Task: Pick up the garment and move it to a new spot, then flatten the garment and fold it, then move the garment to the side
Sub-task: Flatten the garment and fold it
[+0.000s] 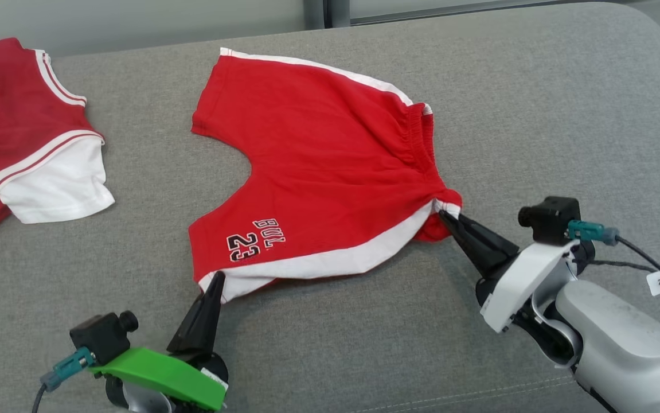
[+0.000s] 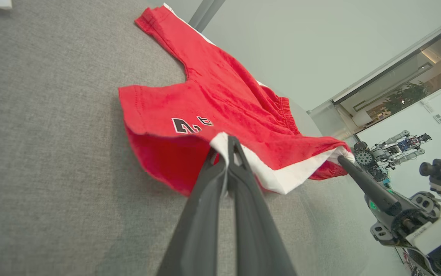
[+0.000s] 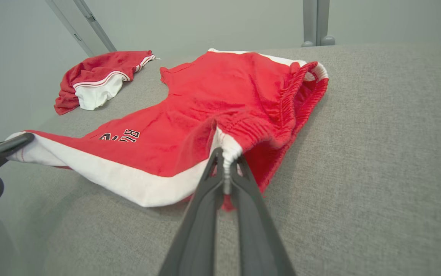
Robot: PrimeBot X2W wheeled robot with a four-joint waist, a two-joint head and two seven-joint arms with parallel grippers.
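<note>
As it stands, step: flattening shorts [image 1: 318, 160], I judge
Left gripper [image 1: 217, 276]: closed on hem [image 1: 195, 255], 7 o'clock
Right gripper [image 1: 444, 214]: closed on waistband [image 1: 424, 143], 4 o'clock
Next: pull taut, lower flat

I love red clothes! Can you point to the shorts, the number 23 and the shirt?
shorts [image 1: 324, 155]: head view, middle of the red front.
number 23 [image 1: 242, 246]: head view, black digits on the near leg.
shirt [image 1: 14, 109]: head view, red cloth above the striped sleeve.
</note>
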